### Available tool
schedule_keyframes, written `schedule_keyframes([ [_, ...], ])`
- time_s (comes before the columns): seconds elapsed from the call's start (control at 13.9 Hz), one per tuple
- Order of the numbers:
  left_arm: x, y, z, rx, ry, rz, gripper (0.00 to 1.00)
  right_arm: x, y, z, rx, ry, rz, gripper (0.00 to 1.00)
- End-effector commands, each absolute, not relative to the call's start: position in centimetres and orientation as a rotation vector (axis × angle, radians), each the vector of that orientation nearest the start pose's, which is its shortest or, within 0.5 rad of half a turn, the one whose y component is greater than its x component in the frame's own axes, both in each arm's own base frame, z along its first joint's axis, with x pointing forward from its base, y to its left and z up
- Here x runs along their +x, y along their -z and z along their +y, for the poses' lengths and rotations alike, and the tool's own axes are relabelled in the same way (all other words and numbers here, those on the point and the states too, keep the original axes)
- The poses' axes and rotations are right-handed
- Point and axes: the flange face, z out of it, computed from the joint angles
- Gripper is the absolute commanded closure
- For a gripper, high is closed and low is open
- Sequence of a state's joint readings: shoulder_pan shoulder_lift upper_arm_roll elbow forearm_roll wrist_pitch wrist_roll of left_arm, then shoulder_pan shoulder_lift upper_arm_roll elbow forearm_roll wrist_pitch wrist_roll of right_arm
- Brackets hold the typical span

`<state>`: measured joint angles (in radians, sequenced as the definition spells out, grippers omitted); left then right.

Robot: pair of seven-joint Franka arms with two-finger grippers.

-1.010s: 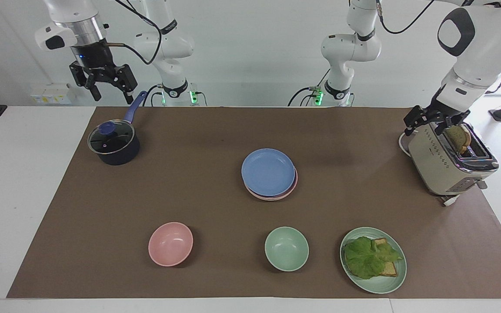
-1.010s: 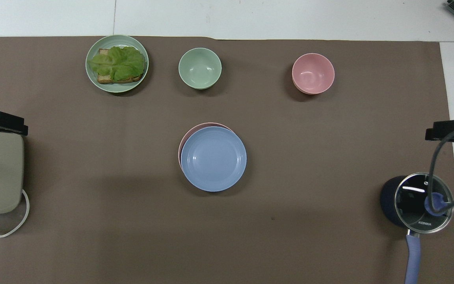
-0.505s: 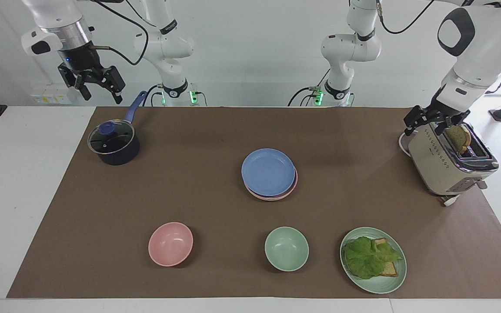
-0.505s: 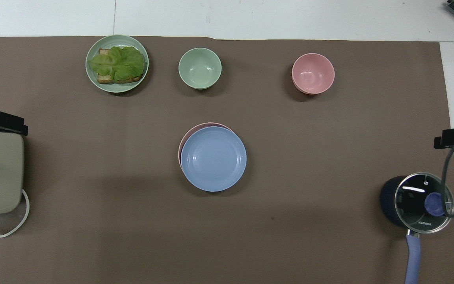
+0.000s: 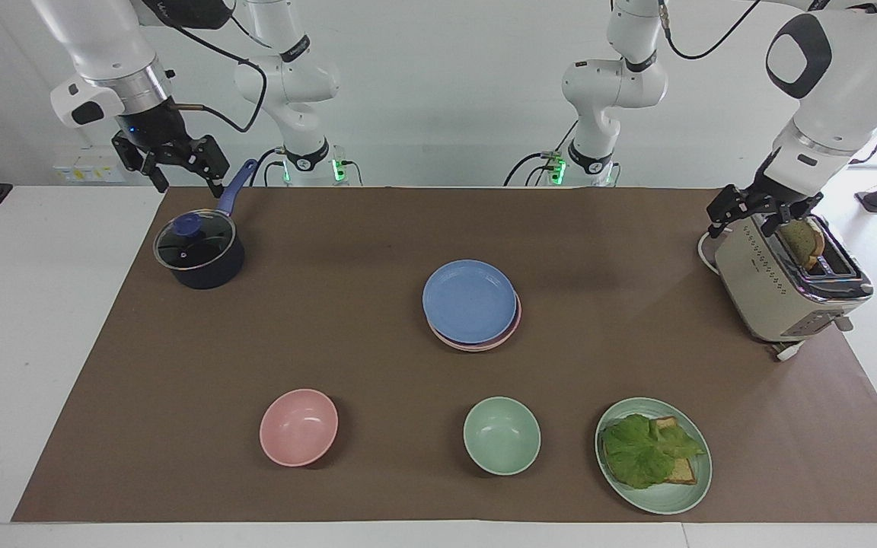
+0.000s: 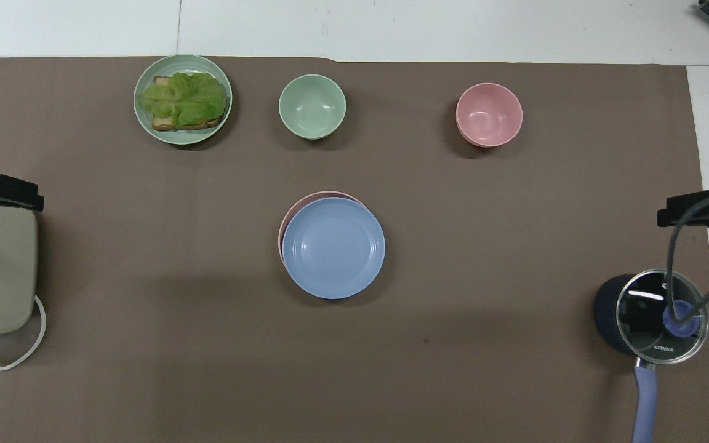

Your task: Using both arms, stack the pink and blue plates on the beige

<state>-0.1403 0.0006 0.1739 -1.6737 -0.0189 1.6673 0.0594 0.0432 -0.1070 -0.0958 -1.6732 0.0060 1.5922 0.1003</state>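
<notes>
Blue plate sits on the pink plate mid-table, no beige plate visible underneath. Both end effectors are open and empty: left end effector over the toaster, right end effector over the saucepan. Looks finished, arms just park.

One camera sits high across the table facing the robots at frame top, the other looks steeply down from above their end, half a turn round, both far off and sharing the brown mat at frame centre.
</notes>
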Motion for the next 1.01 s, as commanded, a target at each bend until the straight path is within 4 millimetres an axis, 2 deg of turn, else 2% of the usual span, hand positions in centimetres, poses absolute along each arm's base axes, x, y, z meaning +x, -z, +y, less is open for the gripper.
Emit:
schedule_keyframes([
  [0.0, 55.8, -58.9, 2.0, -3.145, -0.009, 0.053, 0.00, 51.9, -63.9, -2.9, -3.152, 0.024, 0.186, 0.00],
  [0.07, 55.8, -58.9, 2.0, -3.145, -0.009, 0.053, 0.00, 51.7, -65.2, -3.1, -3.164, 0.029, 0.170, 0.00],
  [0.14, 55.8, -58.9, 2.0, -3.145, -0.007, 0.053, 0.00, 51.6, -65.6, -3.3, -3.166, -0.005, 0.157, 0.00],
  [0.94, 55.8, -58.9, 2.0, -3.145, -0.009, 0.053, 0.00, 51.1, -65.2, -2.9, -3.145, -0.039, 0.143, 0.00],
])
